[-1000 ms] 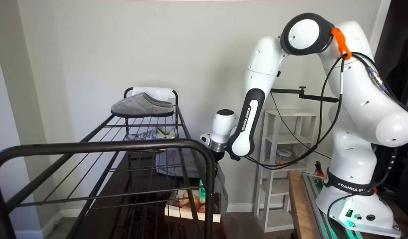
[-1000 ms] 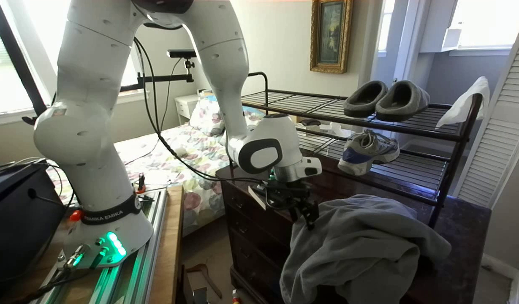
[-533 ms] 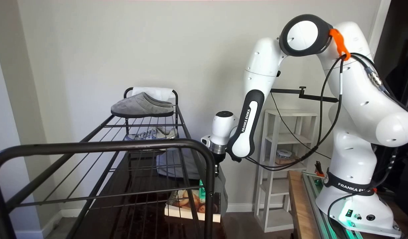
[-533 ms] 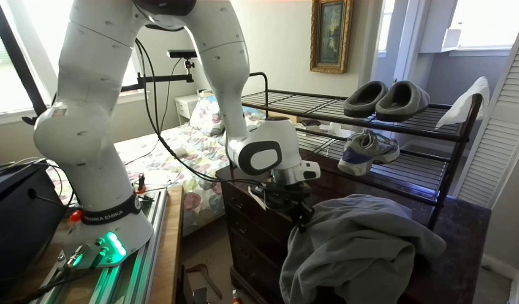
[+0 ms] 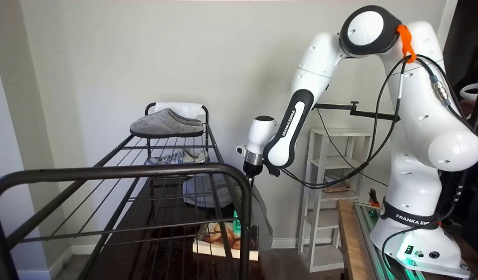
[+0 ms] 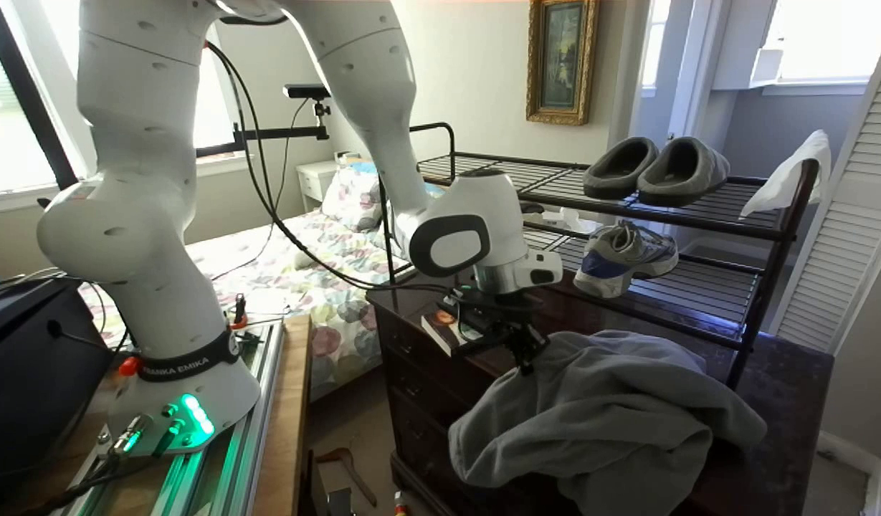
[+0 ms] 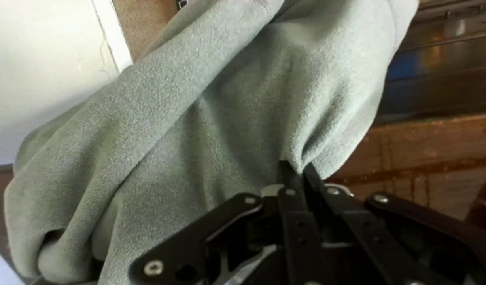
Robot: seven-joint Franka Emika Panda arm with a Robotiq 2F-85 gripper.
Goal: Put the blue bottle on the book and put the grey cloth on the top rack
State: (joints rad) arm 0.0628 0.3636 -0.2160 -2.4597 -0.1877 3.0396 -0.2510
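Observation:
The grey cloth point(image 6: 612, 423) lies heaped on the dark dresser, spilling over its front edge. My gripper point(image 7: 300, 168) is shut on a fold of it, pinched between the fingertips in the wrist view. In an exterior view, the gripper point(image 6: 532, 358) sits at the heap's near upper corner. The book point(image 5: 225, 251) rests on the dresser under the rack, partly behind its bars. On it stands a bottle point(image 5: 237, 225) that looks green rather than blue, half covered by a rack post. The top rack point(image 6: 512, 172) stands above and behind the gripper.
Grey slippers point(image 6: 655, 172) occupy one end of the top rack, where a white cloth point(image 6: 795, 172) hangs over the end rail. A sneaker point(image 6: 623, 258) is on the lower rack. The rack's dark end frame point(image 5: 118, 171) rises near the arm.
The fingers have closed, now holding a fold of the grey cloth. After dipping slightly, my arm has risen, and the cloth's hanging edge has lifted and swung outward from the dresser.

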